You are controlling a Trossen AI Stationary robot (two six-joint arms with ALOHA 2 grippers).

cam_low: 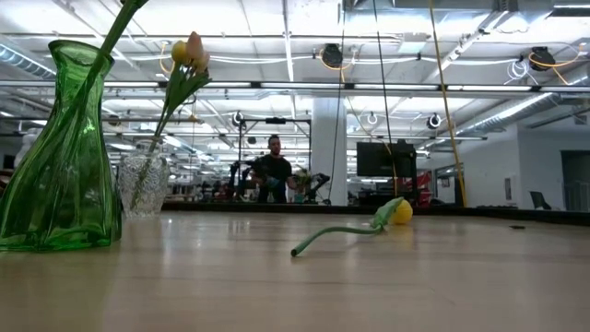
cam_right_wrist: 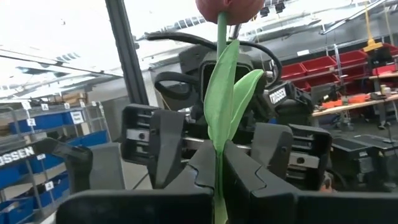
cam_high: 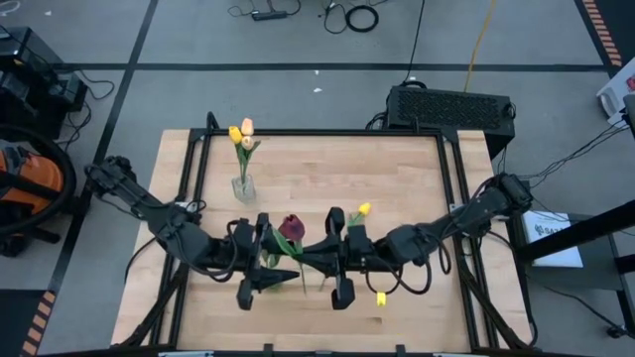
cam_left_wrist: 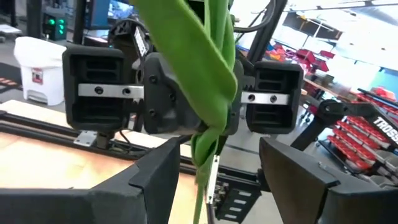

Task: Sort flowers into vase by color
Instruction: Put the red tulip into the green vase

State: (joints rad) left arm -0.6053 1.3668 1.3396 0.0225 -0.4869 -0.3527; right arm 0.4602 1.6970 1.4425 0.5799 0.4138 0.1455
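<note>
Wooden tabletop [cam_high: 397, 178] mid-frame, grey floor around; person [cam_low: 273, 171] far behind. Left claw [cam_left_wrist: 214, 165] spread wide around stem, not gripping. Right claw [cam_right_wrist: 217, 180] clamped on maroon tulip [cam_high: 291, 228], frame centre. Clear vase [cam_high: 243, 186] upper left holds yellow tulips [cam_high: 240, 131].

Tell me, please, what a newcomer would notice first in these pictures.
At the table's middle, both dark arms meet around one dark red artificial tulip: the right tool is shut on its thin green stem, the left tool stands open around it. Toward the far left stands a clear glass vase with yellow and peach tulips. A lone yellow tulip lies on the wood.
</note>
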